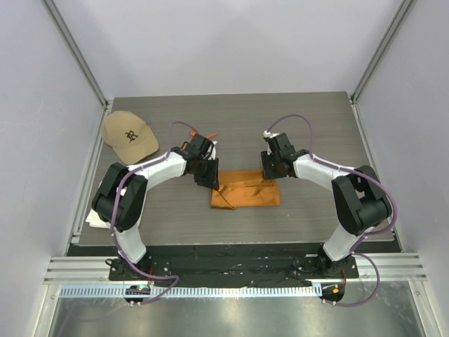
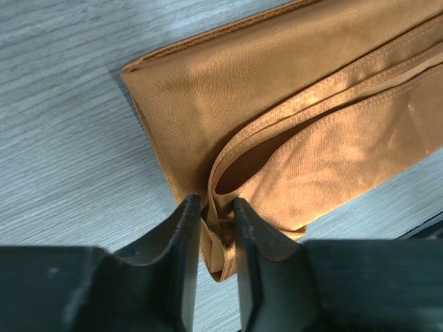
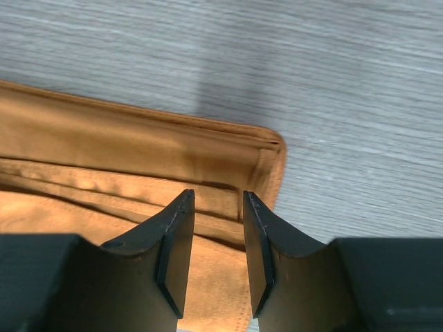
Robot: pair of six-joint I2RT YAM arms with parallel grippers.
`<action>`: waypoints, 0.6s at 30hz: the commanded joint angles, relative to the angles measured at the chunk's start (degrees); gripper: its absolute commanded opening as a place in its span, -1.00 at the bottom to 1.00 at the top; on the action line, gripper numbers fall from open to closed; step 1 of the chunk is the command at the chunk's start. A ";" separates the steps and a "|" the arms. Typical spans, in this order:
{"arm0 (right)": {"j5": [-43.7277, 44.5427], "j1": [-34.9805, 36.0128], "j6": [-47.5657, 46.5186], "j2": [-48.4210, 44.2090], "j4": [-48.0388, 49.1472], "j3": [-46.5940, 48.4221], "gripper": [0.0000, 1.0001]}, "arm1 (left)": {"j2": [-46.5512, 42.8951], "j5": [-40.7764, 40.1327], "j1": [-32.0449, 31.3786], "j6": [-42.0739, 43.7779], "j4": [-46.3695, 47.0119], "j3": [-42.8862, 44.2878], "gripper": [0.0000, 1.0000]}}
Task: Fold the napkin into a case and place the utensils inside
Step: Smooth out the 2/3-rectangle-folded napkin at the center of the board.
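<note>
The rust-orange napkin (image 1: pixel 247 191) lies folded into a flat rectangle mid-table. My left gripper (image 1: pixel 208 179) is at its far left corner. In the left wrist view the left gripper (image 2: pixel 216 205) is closing on a bunched fold of the napkin (image 2: pixel 277 124), whose upper layers gape open beyond the fingertips. My right gripper (image 1: pixel 269 172) hovers at the far right corner. Seen from the right wrist, that gripper (image 3: pixel 218 197) stands open over the flat napkin (image 3: pixel 104 138) with nothing between its fingers. Of the utensils, only some bright-orange parts show behind the left wrist.
A tan cap (image 1: pixel 130 135) sits at the far left of the table. A white part of the gripper shows beside the left wrist. Something white (image 1: pixel 92 217) lies under the left arm near the table's left edge. Frame posts stand at the back corners.
</note>
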 commanded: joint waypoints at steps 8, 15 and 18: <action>2.11 0.98 -1.37 2.19 3.19 0.90 -0.24 | -0.57 0.46 0.02 0.11 1.10 2.13 -0.57; 2.72 1.33 -0.67 3.42 3.20 0.81 -0.43 | -0.57 0.72 0.02 -0.15 1.37 1.52 -0.66; 3.33 1.42 -0.85 3.07 2.50 0.81 -0.49 | -0.57 0.72 0.02 -0.15 1.37 1.52 -0.73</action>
